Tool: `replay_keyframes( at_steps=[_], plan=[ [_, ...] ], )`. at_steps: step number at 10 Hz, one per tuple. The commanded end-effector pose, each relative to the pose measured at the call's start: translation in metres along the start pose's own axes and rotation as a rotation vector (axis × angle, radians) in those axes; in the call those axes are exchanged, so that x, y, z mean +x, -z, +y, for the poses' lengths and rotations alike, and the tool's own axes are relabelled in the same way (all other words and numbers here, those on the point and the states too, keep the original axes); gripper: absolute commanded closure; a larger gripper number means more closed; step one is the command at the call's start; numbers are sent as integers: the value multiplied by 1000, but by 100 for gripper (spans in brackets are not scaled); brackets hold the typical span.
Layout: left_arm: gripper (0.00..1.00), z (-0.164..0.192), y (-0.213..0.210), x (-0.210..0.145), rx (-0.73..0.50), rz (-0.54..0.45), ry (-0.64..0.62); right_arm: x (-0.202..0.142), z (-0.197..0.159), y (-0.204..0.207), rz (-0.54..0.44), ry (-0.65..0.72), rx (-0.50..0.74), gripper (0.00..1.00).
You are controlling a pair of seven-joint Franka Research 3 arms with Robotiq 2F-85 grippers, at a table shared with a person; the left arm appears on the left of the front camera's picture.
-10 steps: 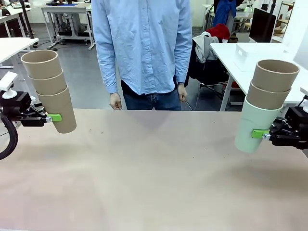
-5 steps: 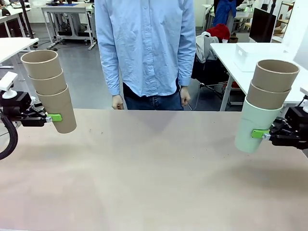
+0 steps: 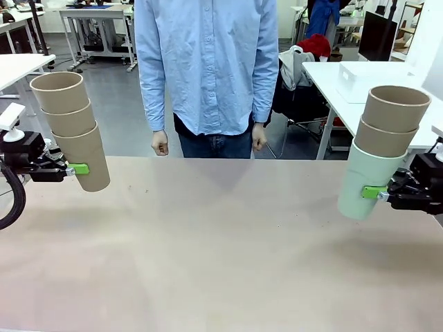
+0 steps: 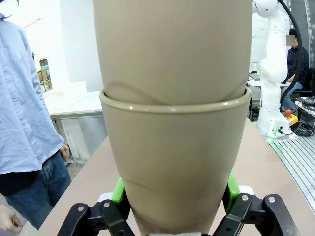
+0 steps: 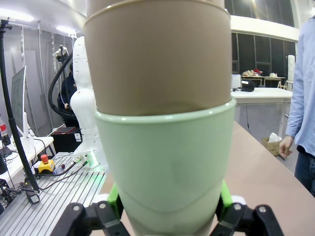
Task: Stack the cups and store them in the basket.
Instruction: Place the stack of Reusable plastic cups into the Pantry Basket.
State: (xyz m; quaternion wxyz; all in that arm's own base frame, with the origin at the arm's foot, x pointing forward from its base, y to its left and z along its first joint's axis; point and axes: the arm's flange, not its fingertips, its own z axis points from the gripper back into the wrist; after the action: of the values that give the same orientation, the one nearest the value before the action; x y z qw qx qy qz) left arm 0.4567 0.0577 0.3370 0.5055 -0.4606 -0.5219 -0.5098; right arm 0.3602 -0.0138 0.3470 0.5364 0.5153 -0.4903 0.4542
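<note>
A stack of three brown cups [image 3: 75,131] hangs tilted over the table's left edge, with my left gripper [image 3: 82,169] shut on the lowest one. In the left wrist view that lowest cup [image 4: 172,162] sits between the green pads [image 4: 118,189]. At the right edge a mint green cup [image 3: 367,176] with two brown cups [image 3: 391,117] nested in it is held off the table by my right gripper [image 3: 367,192], shut on the green one. The right wrist view shows this mint green cup [image 5: 167,157] between its pads [image 5: 114,194]. The basket is out of view.
A person in a light blue shirt [image 3: 208,69] stands at the far side of the table, hands [image 3: 160,144] hanging near its edge. The wooden table top [image 3: 221,242] stretches between my two arms. White tables [image 3: 360,76] and chairs stand farther back.
The person has shifted a little sideways and their hands have moved near the table's far edge. Both arms and their cup stacks have stayed still.
</note>
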Motion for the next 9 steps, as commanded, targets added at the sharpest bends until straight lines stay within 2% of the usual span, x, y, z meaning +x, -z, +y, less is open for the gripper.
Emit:
replay_keyframes(
  at_steps=[1, 9],
  plan=[
    [15, 0, 0, 4, -4, -5, 12, 4, 1, 0, 0, -10, 1, 13],
    [15, 0, 0, 4, -4, -5, 12, 4, 1, 0, 0, -10, 1, 13]
  ],
)
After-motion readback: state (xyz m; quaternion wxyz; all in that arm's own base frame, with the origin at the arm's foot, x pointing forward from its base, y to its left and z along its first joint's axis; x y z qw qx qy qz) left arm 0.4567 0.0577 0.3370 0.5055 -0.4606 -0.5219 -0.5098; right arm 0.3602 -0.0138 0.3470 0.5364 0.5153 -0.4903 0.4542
